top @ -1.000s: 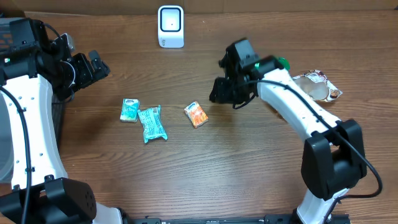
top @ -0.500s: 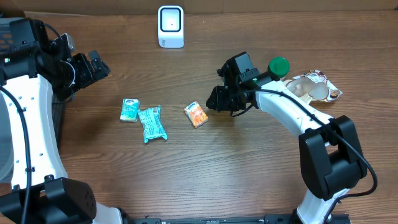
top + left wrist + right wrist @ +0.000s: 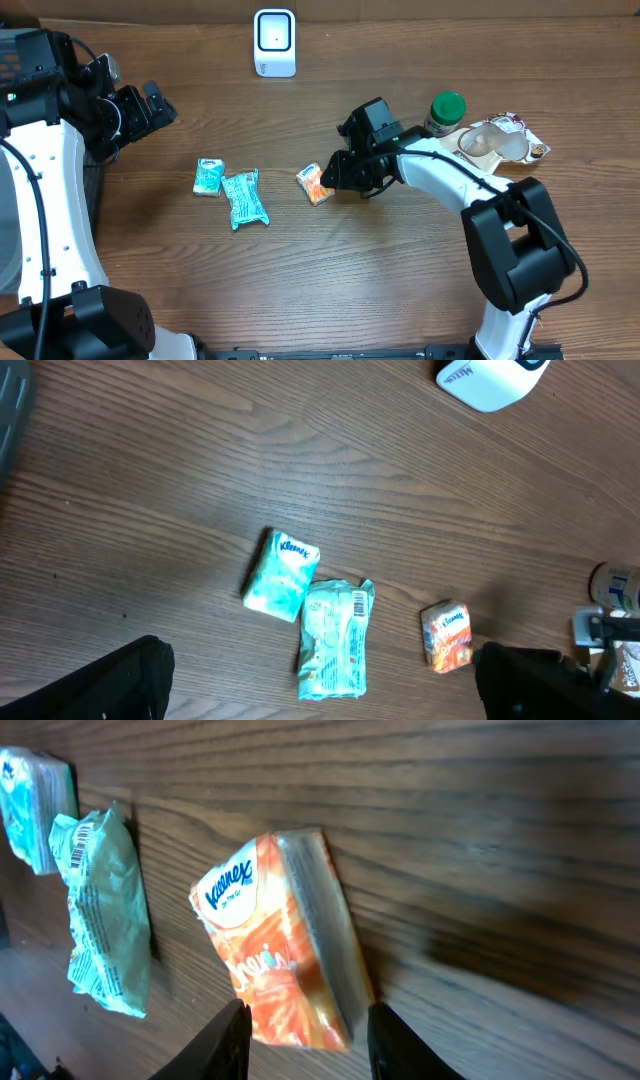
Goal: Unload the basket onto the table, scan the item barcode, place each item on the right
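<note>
An orange Kleenex tissue pack [image 3: 285, 955], with a white logo patch at its far end, lies flat near the middle of the wooden desk [image 3: 400, 280]. The right arm reaches low across the desk. The right gripper [image 3: 332, 172] is part-open and empty, its fingers straddling the pack's near end. The left gripper [image 3: 150, 105] hangs wide open, well apart.

The right end effector [image 3: 333, 172] has come down and leftward over the surface. It was well up and to the right of the orange tissue pack [image 3: 315, 184] and is now just beside the pack's right edge. The arm's shift has uncovered the green-lidded jar [image 3: 445, 112], well right of the pack, which now shows in full.
</note>
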Available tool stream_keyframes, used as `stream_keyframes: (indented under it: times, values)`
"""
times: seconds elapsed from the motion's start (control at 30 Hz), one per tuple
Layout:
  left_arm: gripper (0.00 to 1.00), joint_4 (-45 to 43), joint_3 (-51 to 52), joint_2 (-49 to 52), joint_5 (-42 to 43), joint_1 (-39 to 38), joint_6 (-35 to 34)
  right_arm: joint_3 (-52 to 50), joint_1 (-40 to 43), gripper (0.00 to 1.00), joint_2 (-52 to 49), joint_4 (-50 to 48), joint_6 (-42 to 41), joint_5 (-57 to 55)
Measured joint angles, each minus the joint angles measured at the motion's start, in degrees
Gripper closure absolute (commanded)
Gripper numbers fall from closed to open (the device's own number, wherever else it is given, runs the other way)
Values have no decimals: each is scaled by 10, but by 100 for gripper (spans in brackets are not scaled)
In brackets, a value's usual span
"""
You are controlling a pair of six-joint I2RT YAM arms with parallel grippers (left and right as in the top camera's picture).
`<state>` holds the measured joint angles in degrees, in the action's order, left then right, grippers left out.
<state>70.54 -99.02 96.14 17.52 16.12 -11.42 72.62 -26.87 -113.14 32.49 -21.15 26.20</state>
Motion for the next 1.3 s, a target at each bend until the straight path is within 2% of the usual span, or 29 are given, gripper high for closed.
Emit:
stream_keyframes:
  times: [0.17,0.4,0.6,0.77,0.87,1.1,1.3]
  values:
    - [1,0,0,0,0,0,0,0,-7,71,-33,1,-6,6]
    - [0,0,0,0,0,0,0,0,-7,96,-34,-2,-15,10]
    - [0,0,0,0,0,0,0,1,0,96,-34,9,-14,72]
    - [1,0,0,0,0,0,0,2,29,96,-3,-28,-15,225]
    - [0,0,0,0,0,0,0,6,53,96,61,-76,-26,345]
    - [1,0,0,0,0,0,0,12,92,96,141,-215,-152,491]
    - [0,0,0,0,0,0,0,13,109,96,145,-291,-278,535]
